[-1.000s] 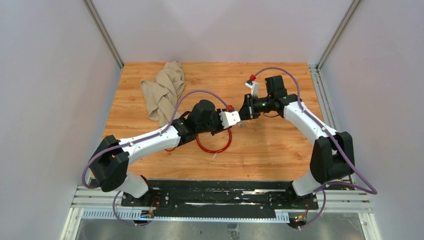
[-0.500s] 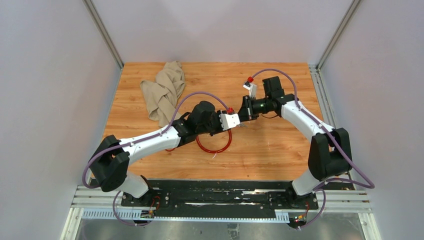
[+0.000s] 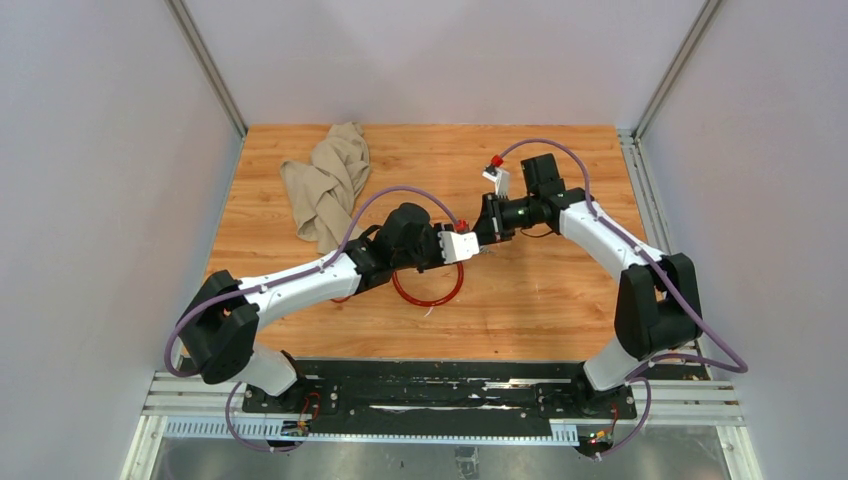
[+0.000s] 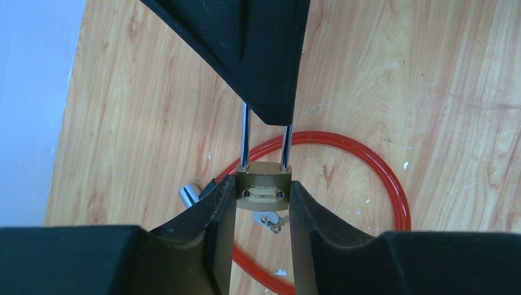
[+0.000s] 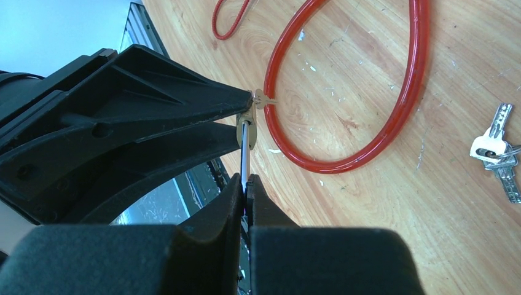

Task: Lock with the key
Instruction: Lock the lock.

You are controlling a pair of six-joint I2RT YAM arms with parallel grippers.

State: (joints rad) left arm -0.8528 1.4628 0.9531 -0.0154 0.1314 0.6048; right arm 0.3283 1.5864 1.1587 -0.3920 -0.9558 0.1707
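Observation:
My left gripper [image 3: 464,246] [image 4: 263,200] is shut on the body of a small brass padlock [image 4: 264,190], with a small key [image 4: 270,220] hanging from the lock's underside. The padlock's steel shackle [image 4: 245,138] stands out of the body. My right gripper [image 3: 487,226] [image 5: 247,182] is shut on that shackle [image 5: 244,153], well above the table. A small bunch of silver-grey keys on a ring [image 5: 494,153] lies loose on the wood to the right of the big red cable loop [image 5: 368,123] [image 3: 428,292].
A beige cloth [image 3: 328,185] lies crumpled at the far left. A thin red loop [image 5: 230,21] lies past the cable loop. The cable's silver end piece [image 4: 190,195] sits left of my left fingers. Grey walls close in the table on three sides.
My right gripper has shifted a little left, closer to my left gripper. The left gripper has moved slightly left and towards the arm bases. Both holds are unchanged.

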